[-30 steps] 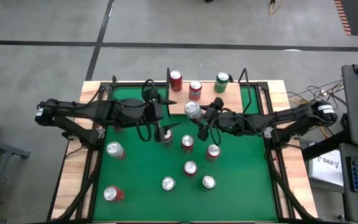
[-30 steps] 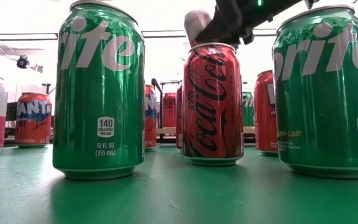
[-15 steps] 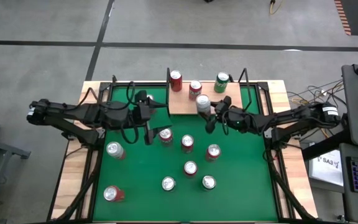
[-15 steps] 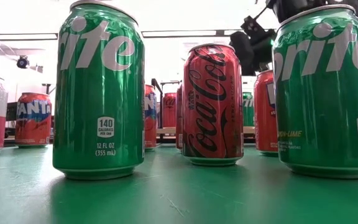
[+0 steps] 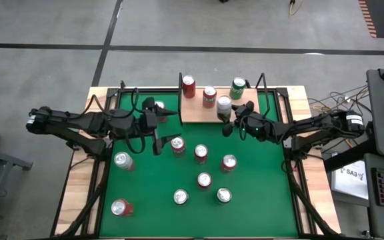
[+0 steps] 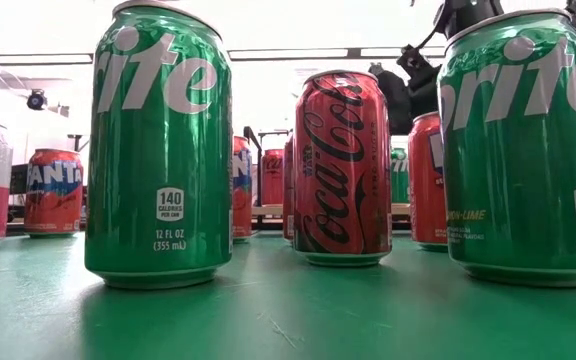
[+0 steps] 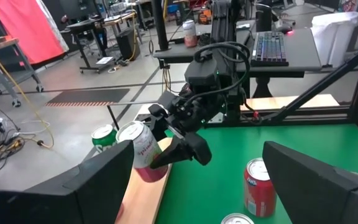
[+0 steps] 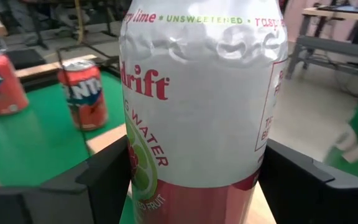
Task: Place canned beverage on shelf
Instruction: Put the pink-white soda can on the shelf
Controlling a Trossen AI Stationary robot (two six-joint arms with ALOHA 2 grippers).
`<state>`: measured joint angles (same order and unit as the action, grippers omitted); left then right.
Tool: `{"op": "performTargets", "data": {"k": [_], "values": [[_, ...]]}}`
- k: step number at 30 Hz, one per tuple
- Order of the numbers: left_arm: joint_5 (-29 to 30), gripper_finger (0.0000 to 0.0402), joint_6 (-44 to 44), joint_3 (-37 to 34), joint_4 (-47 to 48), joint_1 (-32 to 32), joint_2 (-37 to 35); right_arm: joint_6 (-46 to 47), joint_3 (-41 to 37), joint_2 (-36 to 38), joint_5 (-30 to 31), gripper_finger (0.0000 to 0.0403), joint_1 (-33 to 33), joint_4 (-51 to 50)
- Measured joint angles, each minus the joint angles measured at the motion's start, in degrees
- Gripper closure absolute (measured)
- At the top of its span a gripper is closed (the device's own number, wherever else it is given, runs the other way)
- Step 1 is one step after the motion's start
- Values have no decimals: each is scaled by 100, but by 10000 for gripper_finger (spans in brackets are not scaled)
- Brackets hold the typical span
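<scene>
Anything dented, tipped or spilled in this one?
One thing: the white can held in the right gripper over the shelf has a crumpled, dented upper wall, seen in the right wrist view. The other cans stand upright, and no spill shows.

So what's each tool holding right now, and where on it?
The right tool grips a white and pink Spindrift can by its sides, low on the body, over the shelf. The left tool is open and holds nothing.
</scene>
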<state>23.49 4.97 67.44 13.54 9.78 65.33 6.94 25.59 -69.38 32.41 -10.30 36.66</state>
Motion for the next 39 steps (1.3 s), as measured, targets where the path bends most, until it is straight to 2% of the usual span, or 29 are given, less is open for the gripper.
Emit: {"op": "performTargets", "data": {"k": [14,26,39], "values": [[-1,61,0,-126,6,2,-62,206,-880,-4,139,117,-25,1362],[-1,61,0,-127,13,2,-62,139,-1257,-4,679,116,-25,1356],[-1,61,4,-126,23,-2,-62,-46,-1410,-7,903,117,-23,1334]]}}
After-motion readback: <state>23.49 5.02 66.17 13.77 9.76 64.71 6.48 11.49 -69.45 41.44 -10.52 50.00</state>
